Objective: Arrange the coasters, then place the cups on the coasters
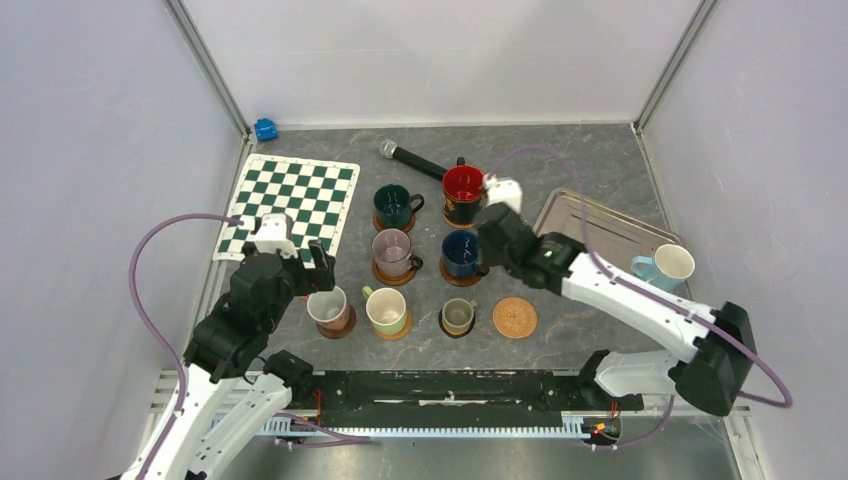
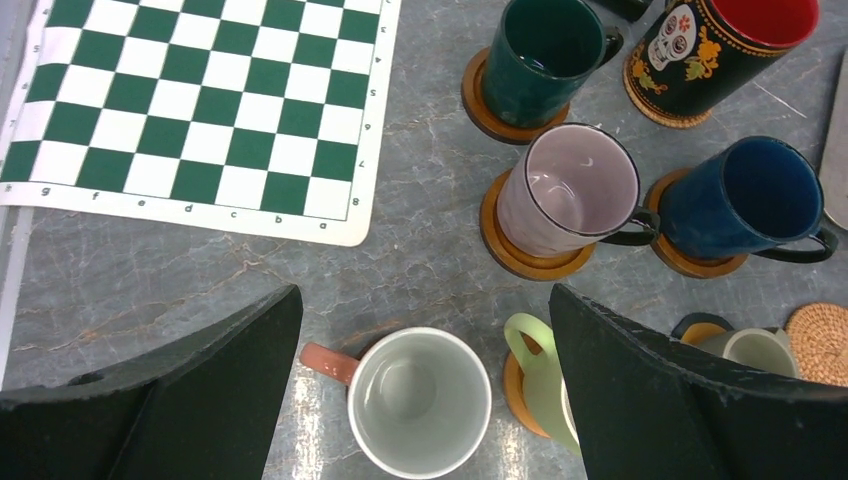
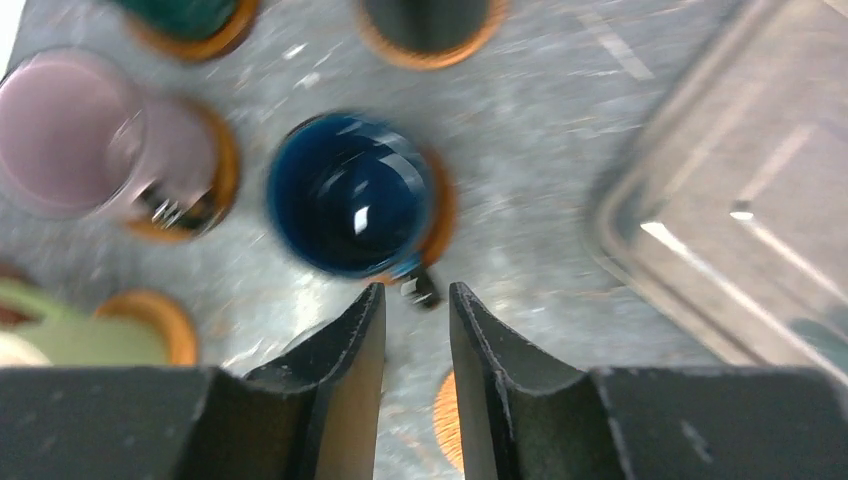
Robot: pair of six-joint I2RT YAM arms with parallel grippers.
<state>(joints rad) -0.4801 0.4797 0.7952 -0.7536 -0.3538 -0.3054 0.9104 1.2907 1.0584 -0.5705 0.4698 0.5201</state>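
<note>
Right wrist view: the dark blue mug (image 3: 350, 195) stands upright on an orange-brown coaster (image 3: 440, 215) just ahead of the right gripper (image 3: 416, 290), with its dark handle pointing back at the mouth of the gap between the fingertips. The jaws are parted only a little and clasp nothing. Table shows between them, though the picture is blurred. Ahead and to the left of these jaws the pinkish-lilac mug (image 3: 60, 130) sits on its own coaster, and to their right lies a metal tray (image 3: 720, 200). Beneath the fingers, back toward the wrist, an edge of the woven coaster (image 3: 448, 420) shows. The light blue mug (image 1: 665, 265) stands well apart from them, by the tray's corner.

The left gripper (image 2: 425, 300) is spread wide and holds nothing. The white-inside brownish mug (image 2: 420, 400) stands below, between its fingers. The pale green mug (image 2: 535, 370) is partly hidden by the right-hand finger, and the chequered mat (image 2: 200, 100) lies ahead to the left.
</note>
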